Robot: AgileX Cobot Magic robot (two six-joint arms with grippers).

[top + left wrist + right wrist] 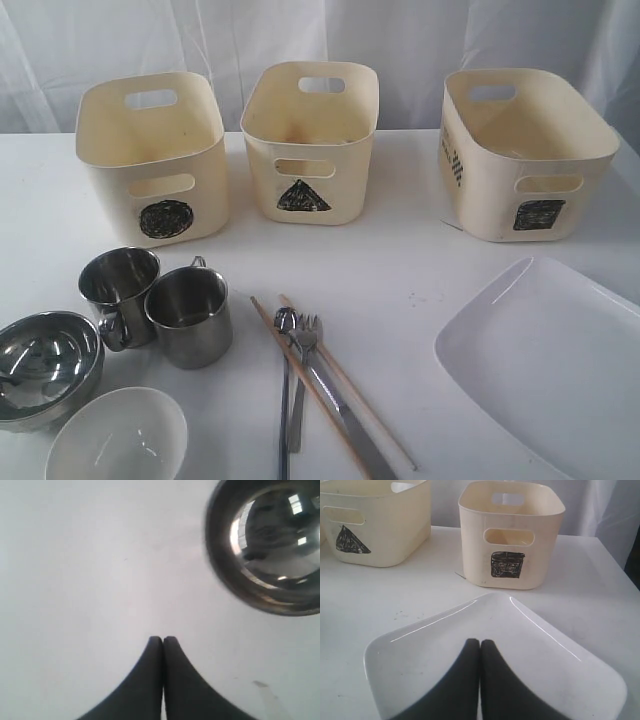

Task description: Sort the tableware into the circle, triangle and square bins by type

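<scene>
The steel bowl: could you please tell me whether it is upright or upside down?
Upright. The steel bowl shows its shiny hollow facing up, rim on top; nothing seems to lie inside.

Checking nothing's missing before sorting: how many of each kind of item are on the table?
Cream plastic bins: 3
Steel mugs: 2
Bowls, one steel, one white: 2
Steel spoon, fork, knife: 3
Wooden chopsticks: 2
White rectangular plate: 1
Total: 13

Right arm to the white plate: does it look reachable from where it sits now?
Probably yes. The right gripper is just short of the white plate, with nothing on the plate or between them. Its jaws are shut, so they must open first, and the low rim may be awkward to grip.
</scene>
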